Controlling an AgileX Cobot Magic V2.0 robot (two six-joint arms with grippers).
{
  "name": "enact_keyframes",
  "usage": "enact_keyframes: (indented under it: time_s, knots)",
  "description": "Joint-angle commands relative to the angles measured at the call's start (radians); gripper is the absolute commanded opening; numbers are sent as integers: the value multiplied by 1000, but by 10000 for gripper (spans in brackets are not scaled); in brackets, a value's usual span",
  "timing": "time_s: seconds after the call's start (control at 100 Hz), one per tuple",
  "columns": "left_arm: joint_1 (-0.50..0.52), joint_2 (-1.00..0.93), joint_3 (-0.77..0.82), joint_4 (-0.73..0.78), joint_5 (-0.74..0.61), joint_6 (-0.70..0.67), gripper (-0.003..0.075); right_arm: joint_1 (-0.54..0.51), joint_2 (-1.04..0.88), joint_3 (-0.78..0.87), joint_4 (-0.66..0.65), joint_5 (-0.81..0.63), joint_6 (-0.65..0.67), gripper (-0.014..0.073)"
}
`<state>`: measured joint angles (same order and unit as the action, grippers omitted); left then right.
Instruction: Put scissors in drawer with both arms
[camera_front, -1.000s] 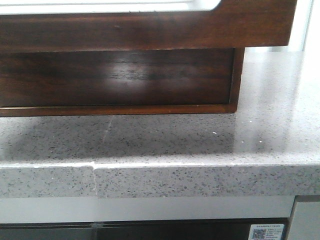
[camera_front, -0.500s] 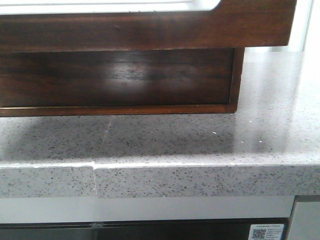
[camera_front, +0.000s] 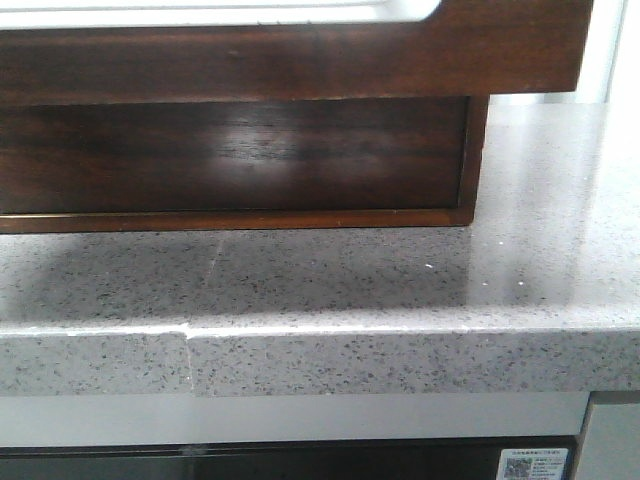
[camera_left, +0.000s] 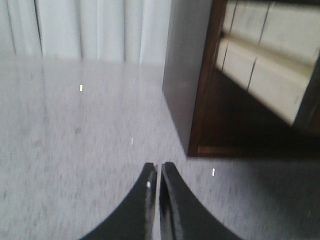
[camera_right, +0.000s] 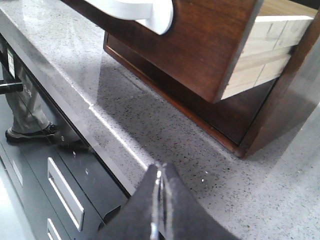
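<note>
Both grippers, left (camera_left: 156, 172) and right (camera_right: 159, 172), hover with fingers pressed together and empty over the speckled countertop (camera_front: 330, 280), probably parked clear of the work. One drawer (camera_front: 300, 62) stands pulled out of its casing (camera_front: 250, 160). No scissors show in any view, possibly already inside.

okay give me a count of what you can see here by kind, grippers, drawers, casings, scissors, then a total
Grippers: 2, the left gripper and the right gripper, both shut and holding nothing.
Drawers: 1, the drawer, pulled out.
Casings: 1, the wooden casing around it, on the counter.
Scissors: 0 in view.
Total: 4.
</note>
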<state>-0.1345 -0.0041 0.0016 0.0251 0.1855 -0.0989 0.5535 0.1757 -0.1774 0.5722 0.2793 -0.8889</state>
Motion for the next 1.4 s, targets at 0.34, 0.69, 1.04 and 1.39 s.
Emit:
enact_keyframes:
  time_s: [0.34,0.69,1.04,1.39]
  knots:
    - [2,-26,19,-11,78,2,-22,3,10,-27,16,-67,-2,-61]
    - [2,-26,19,-11,78,2,-22,3,10,-27,16,-67,-2,-61]
    - [2,-26,19,-11,78,2,-22,3,10,-27,16,-67,-2,-61]
    - [2,-26,19,-11,78,2,-22,3,10,-27,16,-67,-2,-61]
